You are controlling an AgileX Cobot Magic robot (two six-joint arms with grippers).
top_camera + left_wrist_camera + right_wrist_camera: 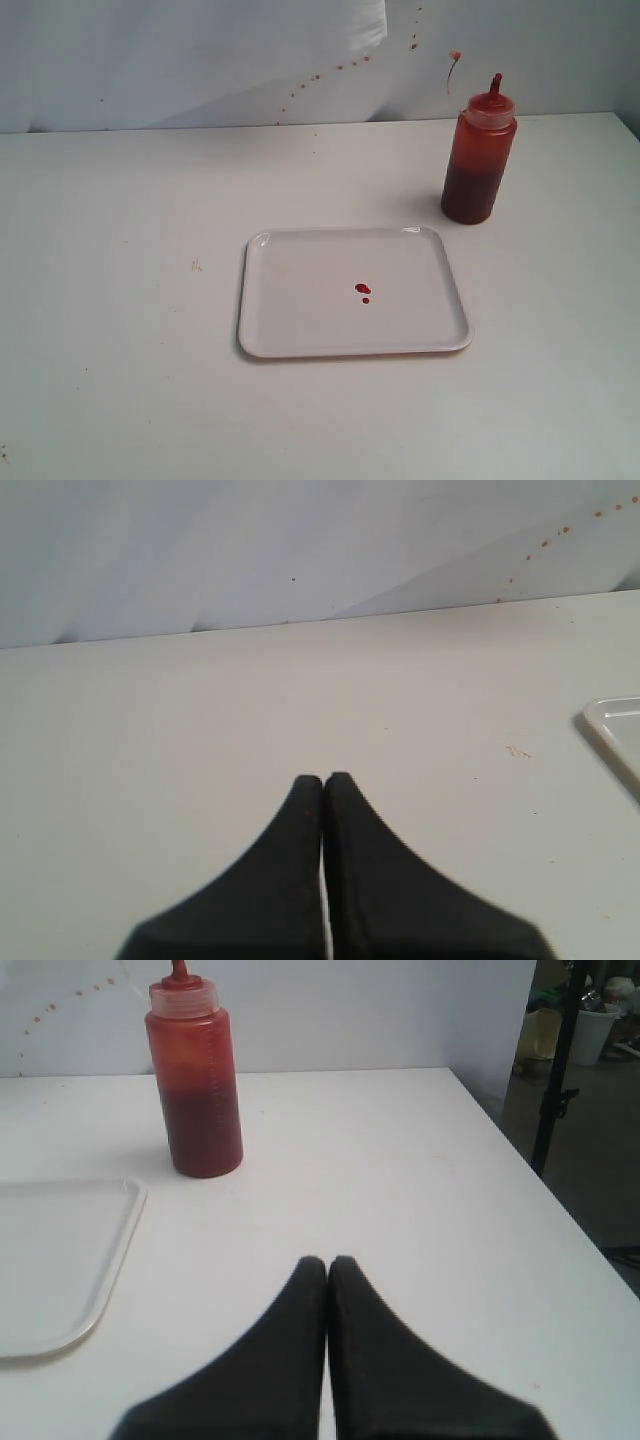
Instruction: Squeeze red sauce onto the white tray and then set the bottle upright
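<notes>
Red sauce (pixel 362 289): two small glossy drops are seen close together near the middle of the tray, one larger than the other.
Tray (pixel 300 330): white and rectangular with rounded corners and a low rim; it is laid flat on the table. Part of it is caught in each wrist view, off to the side of the fingertips and apart from both grippers.
Bottle (pixel 478 160): it is stood upright on the table just beyond the tray's far right corner, with a gap between them. The lower part is darker red, the upper part orange-red, and a red pointed nozzle is set on top. It is seen ahead of the right gripper's tips, well apart from them and not touched.
Right gripper (pixel 327 1262): the two dark fingers are pressed together with nothing held between them. It is held over bare table, with the bottle and a tray corner in front of it.
Left gripper (pixel 323 780): the fingers are likewise brought together and empty. It is held over bare table, with the tray's edge far off to one side.
Table (pixel 120 300): white, with a few faint marks.
Wall (pixel 200 60): pale, and dotted with small reddish-brown specks behind the bottle.
</notes>
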